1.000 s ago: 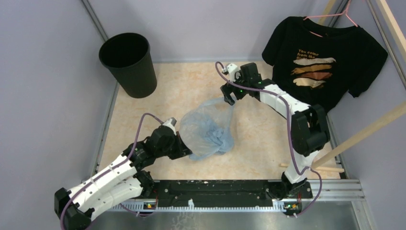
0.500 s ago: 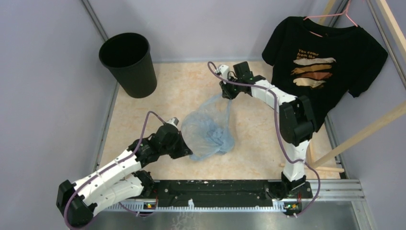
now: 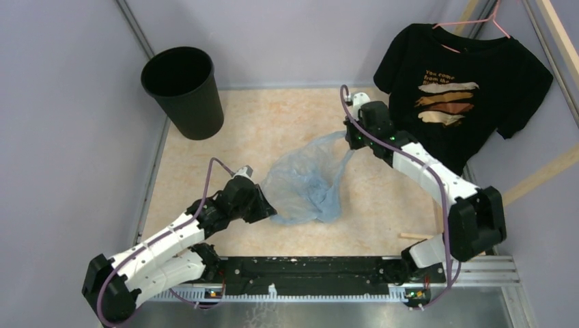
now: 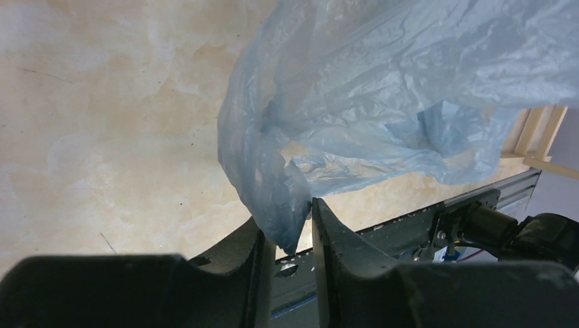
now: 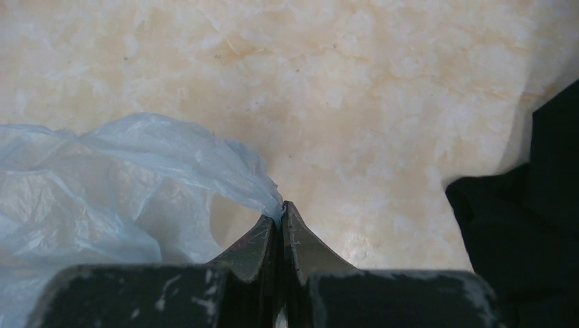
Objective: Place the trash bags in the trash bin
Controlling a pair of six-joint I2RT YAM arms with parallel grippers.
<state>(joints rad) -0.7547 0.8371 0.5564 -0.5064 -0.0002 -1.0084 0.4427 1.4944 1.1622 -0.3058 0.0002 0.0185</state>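
Your right pincer (image 5: 281, 212) swung rightward; the thin translucent light-blue plastic bag (image 3: 304, 188) stretches from it to your left pincer (image 4: 287, 225), the right clamped tight, the left opening. Pull wider and it may tear or slip.

I'm looking into a lab test cell, plain lilac panel walls (image 3: 61, 137), aluminium frame rail (image 3: 478, 270), marbled tabletop (image 3: 273, 116); black T-shirt (image 3: 464, 68) hanging alongside
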